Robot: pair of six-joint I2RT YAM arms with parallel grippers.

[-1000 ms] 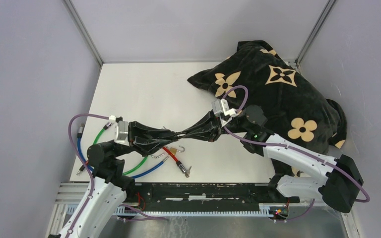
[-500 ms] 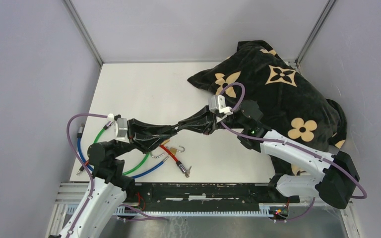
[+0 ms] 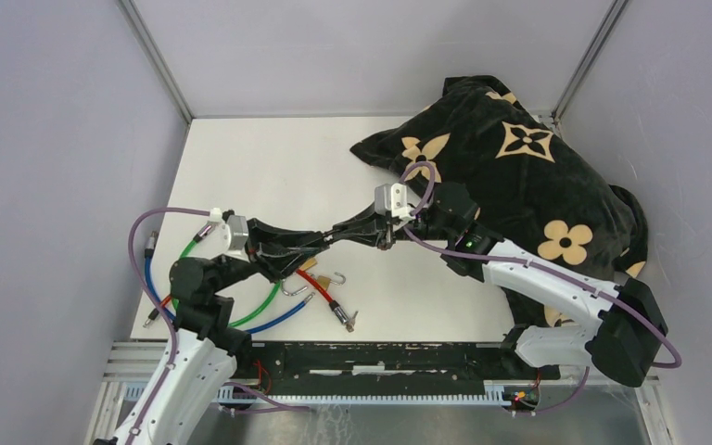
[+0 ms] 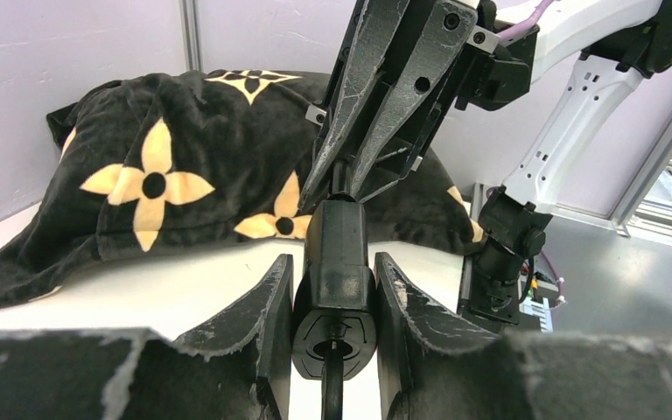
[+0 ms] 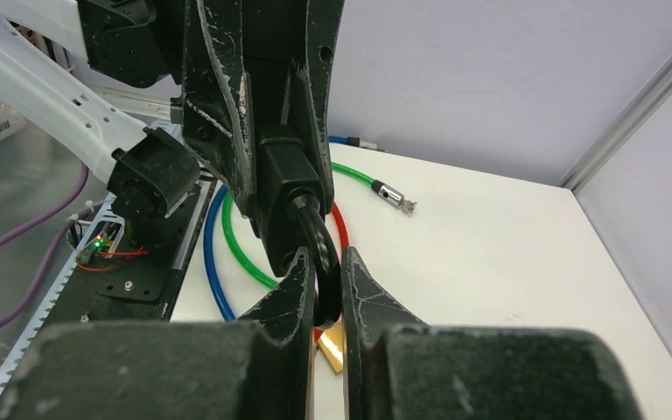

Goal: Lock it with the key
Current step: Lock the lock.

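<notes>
So both arms meet in mid-air over the tabletop (image 3: 269, 176), nose to nose, just above the loose cables (image 3: 283, 317) at the near left. The left hand (image 4: 333, 271) is clamped on the black lock (image 4: 336, 232), one finger on each side of the body. The right hand (image 5: 325, 262) has its fingers pinched together on the rounded black head of the key (image 5: 318, 236). The key's other end runs straight to the end of the lock that faces the right arm. I can't tell how deep it's seated, though the right wrist view shows that joint clear of the fingers. What matters here is the line-up. The lock's long axis runs pretty much along the line between the two hands (left to right in the overhead view), and the key sits on that same axis, directly in front of the right hand. My guess is that the next move is a twist around that axis by the right wrist, while the left hand just holds the body steady. If the two drift off line, I'd expect the key to bind. The big flowered cushion (image 3: 519, 167) is behind the right arm, well apart from all this.
</notes>
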